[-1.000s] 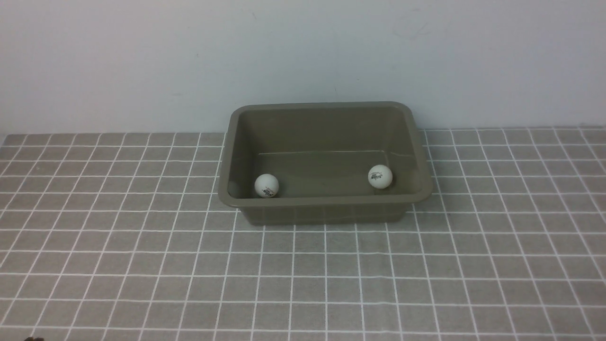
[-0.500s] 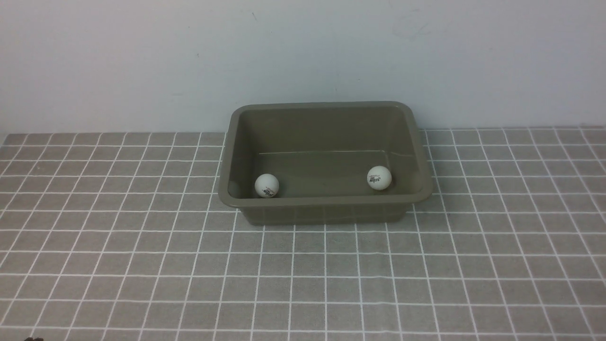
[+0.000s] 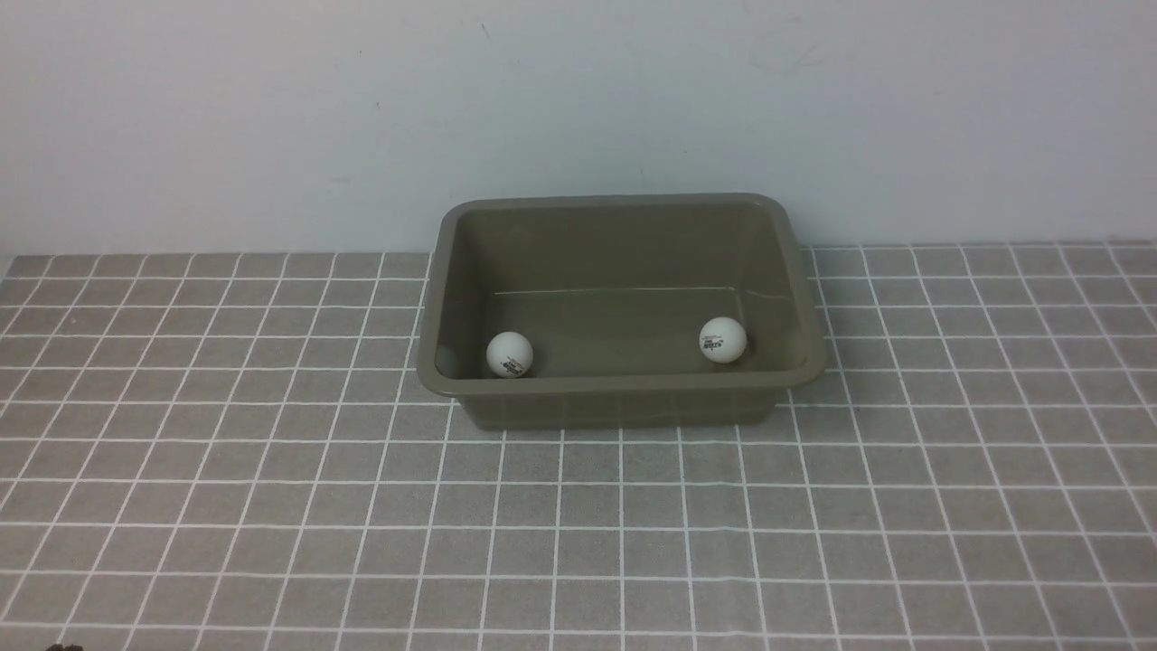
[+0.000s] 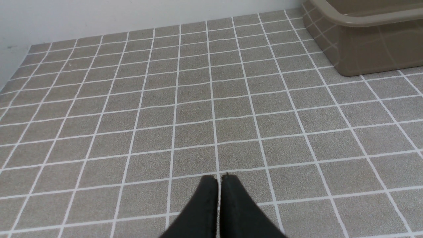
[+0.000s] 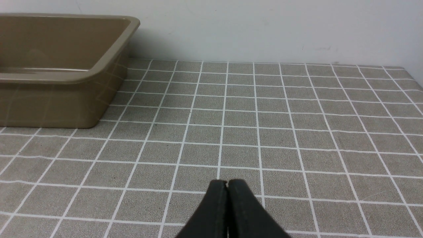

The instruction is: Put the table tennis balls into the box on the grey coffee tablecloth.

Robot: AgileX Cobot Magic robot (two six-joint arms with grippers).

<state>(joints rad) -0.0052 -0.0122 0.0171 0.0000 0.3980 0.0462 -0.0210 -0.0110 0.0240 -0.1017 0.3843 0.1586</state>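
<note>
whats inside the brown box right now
Two white table tennis balls lie on the floor of the box: one near its front left corner, the other toward the right side. The floor strip just behind the near wall is hidden by that wall.

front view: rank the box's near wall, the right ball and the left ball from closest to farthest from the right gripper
The right gripper sits off-frame at the robot's near right.
1. Near wall of the box, closest to the robot.
2. Right ball, inside at right.
3. Left ball, inside at left.
</note>
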